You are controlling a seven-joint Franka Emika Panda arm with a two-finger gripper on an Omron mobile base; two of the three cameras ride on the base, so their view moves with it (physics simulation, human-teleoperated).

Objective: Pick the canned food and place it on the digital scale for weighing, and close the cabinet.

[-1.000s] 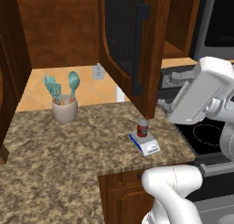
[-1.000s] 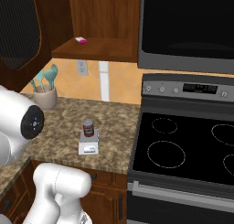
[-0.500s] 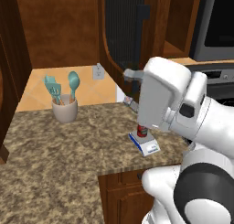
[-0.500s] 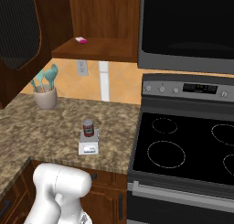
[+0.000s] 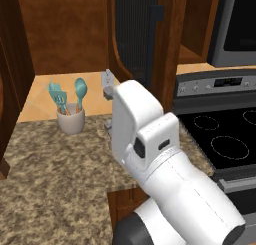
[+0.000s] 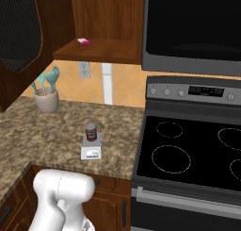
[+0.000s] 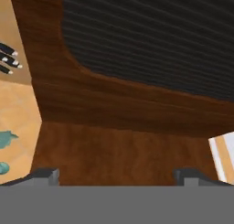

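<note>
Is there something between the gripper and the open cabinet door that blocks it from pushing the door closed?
Nothing visible does. In the hand view the gripper faces the cabinet door directly, with bare wood and the ribbed panel ahead of its fingertips. The canned food already stands on the digital scale, apart from the door.

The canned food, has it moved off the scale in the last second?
No. In the right base view the canned food stands on the digital scale, at the same spot on the counter left of the stove as before.
</note>
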